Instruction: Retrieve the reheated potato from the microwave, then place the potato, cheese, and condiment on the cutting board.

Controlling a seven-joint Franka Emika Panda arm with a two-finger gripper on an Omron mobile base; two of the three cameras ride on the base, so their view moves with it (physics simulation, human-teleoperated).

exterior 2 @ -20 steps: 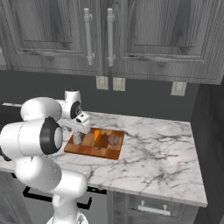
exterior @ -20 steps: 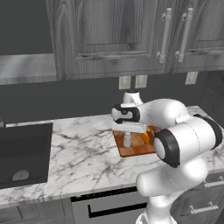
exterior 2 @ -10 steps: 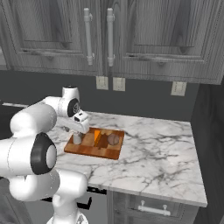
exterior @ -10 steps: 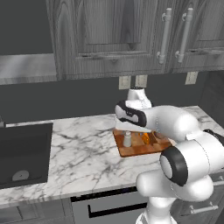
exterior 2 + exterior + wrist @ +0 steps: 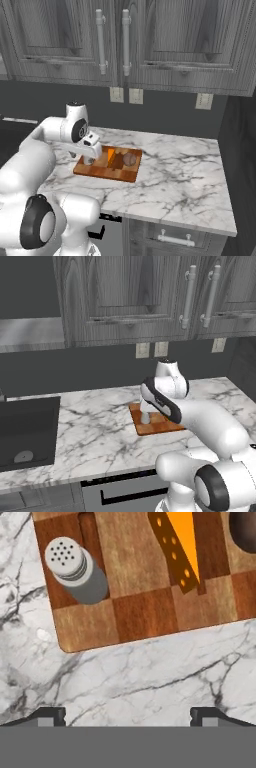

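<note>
The checkered wooden cutting board (image 5: 145,612) lies on the marble counter. On it stand the condiment (image 5: 75,568), a pale shaker with a perforated cap, the orange cheese (image 5: 184,539) wedge, and the brown potato (image 5: 246,529) at the board's far end. My gripper (image 5: 129,715) hangs open above the counter just off the board's edge, nothing between its fingers. From the right base view the gripper (image 5: 92,148) sits just over the condiment (image 5: 90,161), with the cheese (image 5: 111,153) and potato (image 5: 129,159) beside it on the cutting board (image 5: 125,174). The microwave is out of view.
A black sink (image 5: 25,431) is set into the counter to the left. Bare marble counter (image 5: 190,175) stretches right of the board. Dark wood cabinets (image 5: 165,45) hang overhead, and wall outlets (image 5: 125,95) sit behind the board. My own arm (image 5: 200,421) covers part of the board.
My hand has lifted and drawn back from the condiment, which stays standing on the board. The arm's elbow has swung lower and nearer the cameras. The jaws remain open.
</note>
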